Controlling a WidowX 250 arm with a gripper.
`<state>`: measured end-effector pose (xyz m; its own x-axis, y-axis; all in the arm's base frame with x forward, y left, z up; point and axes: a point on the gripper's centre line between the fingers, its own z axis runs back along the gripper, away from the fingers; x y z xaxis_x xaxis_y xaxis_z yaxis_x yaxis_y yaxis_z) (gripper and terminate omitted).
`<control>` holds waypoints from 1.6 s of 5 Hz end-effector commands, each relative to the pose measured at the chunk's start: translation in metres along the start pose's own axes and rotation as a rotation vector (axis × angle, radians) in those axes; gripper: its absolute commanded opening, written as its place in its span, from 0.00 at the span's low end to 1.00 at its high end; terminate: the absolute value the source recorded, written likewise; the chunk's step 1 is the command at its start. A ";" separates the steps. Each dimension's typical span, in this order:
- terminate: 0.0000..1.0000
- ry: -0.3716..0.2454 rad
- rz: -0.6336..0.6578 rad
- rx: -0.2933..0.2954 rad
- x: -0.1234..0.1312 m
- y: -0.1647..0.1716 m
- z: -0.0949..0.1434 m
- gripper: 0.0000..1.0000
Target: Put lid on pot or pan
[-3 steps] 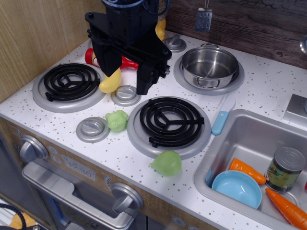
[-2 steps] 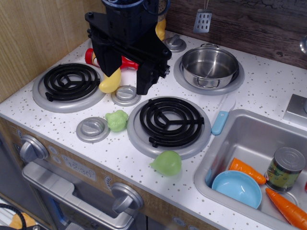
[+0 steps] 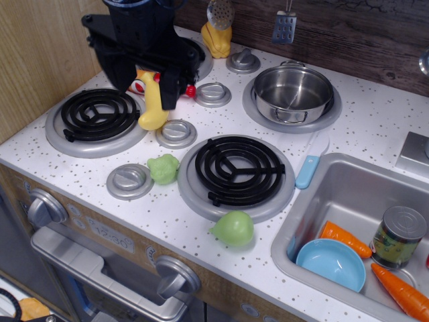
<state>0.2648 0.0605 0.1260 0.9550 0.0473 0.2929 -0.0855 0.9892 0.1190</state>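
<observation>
Claw [image 3: 146, 84] shifted left, away from pot [image 3: 292, 93].

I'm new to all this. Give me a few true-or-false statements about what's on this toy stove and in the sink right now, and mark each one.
1. The steel pot sits on the back right burner with no lid on it. True.
2. The pot holds a carrot. False: it looks empty; the carrots lie in the sink.
3. The robot's fingers hover over the pot. False: they are at the back left, by the yellow toy.
4. A light-blue bowl lies in the sink next to a tin can. True.
5. The front right burner has a pan on it. False: it is bare.
</observation>
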 end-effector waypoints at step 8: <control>0.00 -0.368 -0.386 -0.138 0.179 0.102 -0.117 1.00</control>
<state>0.4587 0.1810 0.0514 0.7744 -0.3427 0.5319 0.3386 0.9346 0.1092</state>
